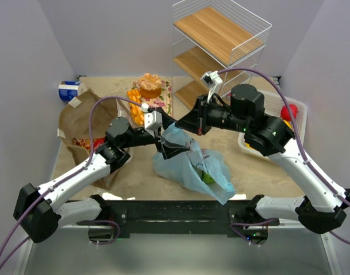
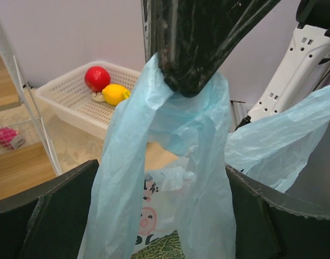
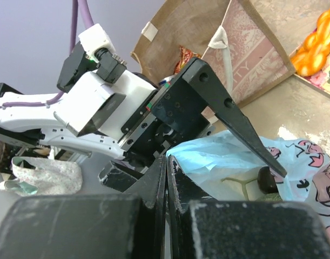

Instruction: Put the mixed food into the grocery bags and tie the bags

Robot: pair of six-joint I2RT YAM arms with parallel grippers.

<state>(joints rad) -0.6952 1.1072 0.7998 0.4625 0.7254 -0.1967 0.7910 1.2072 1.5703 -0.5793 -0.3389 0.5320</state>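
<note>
The top camera is sitting high up behind the two arms and is looking down at the whole table [image 1: 249, 169] from far off. The left wrist camera is peeking out between its own fingers [image 2: 46, 216], facing the right side and the white basket [image 2: 73, 100]. It is sitting very near the blue bag [image 2: 154, 178], with the right claw [image 2: 187, 83] hanging just in front. The right wrist camera is looking the other way, along its own fingers [image 3: 154, 186], toward the left claw [image 3: 202, 162] and the brown paper bag [image 3: 251, 54], also from very near. All three views are showing the blue bag. The top view is also sharing the white basket with the left wrist view, and the brown paper bag with the right wrist view.
</note>
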